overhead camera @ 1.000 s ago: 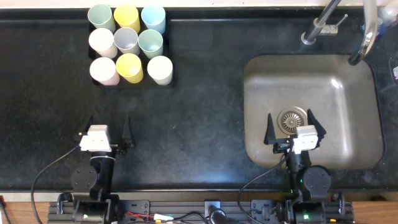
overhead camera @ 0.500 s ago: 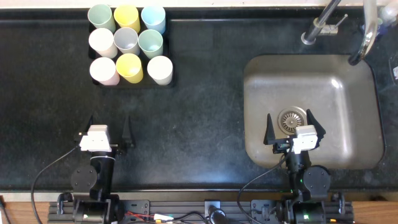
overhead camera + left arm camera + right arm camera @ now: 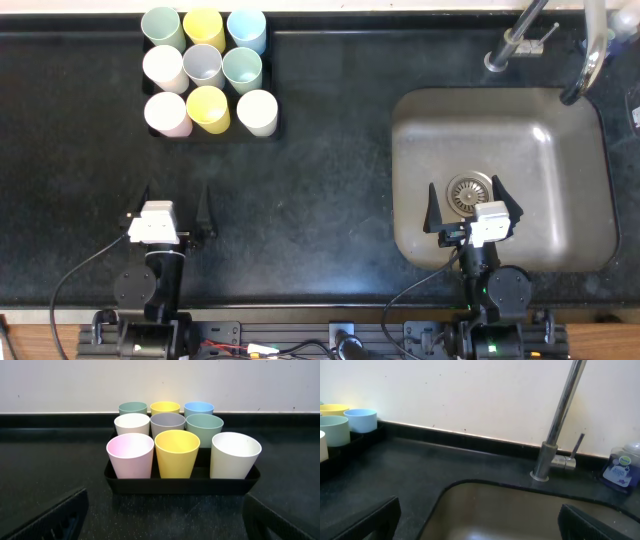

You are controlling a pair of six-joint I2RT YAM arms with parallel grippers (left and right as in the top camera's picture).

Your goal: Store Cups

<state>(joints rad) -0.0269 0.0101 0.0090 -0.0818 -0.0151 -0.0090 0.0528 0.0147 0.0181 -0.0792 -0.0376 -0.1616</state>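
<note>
Step in hand: storing looks finished, since no loose cup shows on the counter (image 3: 320, 200). The next move probably calls for no grasp. If the tray must go elsewhere, the left claw would have to advance to its near wall.

Left claw (image 3: 177, 208): jaws wide apart, holding nothing, touching nothing, poised low over the counter. Straight ahead of it and well apart is the tray (image 3: 180, 485). It carries nine upright cups (image 3: 168, 424) in three rows of three: pink, yellow and white nearest the claw.

Right claw (image 3: 468, 203): jaws likewise wide apart and empty, over the near part of the sink (image 3: 560, 180). The tap (image 3: 520, 35) rises ahead of it, beyond the sink's far rim. The tray is well off to its left.
</note>
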